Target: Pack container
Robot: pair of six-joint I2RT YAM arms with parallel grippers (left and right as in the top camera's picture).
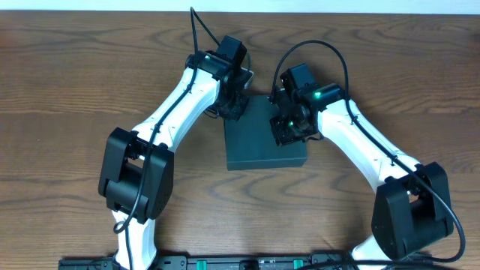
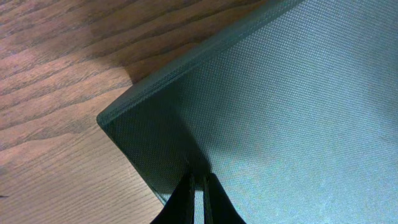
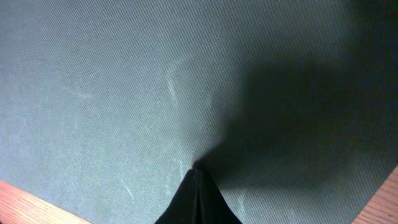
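Note:
The dark teal container [image 1: 259, 150] lies flat in the middle of the table with its lid down. My left gripper [image 1: 235, 105] is at its far left corner. In the left wrist view the fingers [image 2: 199, 182] are closed to a thin slit, holding nothing, with their tips against the textured lid [image 2: 280, 112] near that corner. My right gripper [image 1: 289, 129] is over the container's far right part. In the right wrist view its fingers [image 3: 196, 173] are shut, empty, with their tips touching the lid [image 3: 124, 93]. What is inside the container is hidden.
The container rests on a brown wooden table [image 1: 75, 90]. A black rail with the arm bases [image 1: 225, 262] runs along the front edge. A pale strip [image 1: 375, 6] borders the table's far edge.

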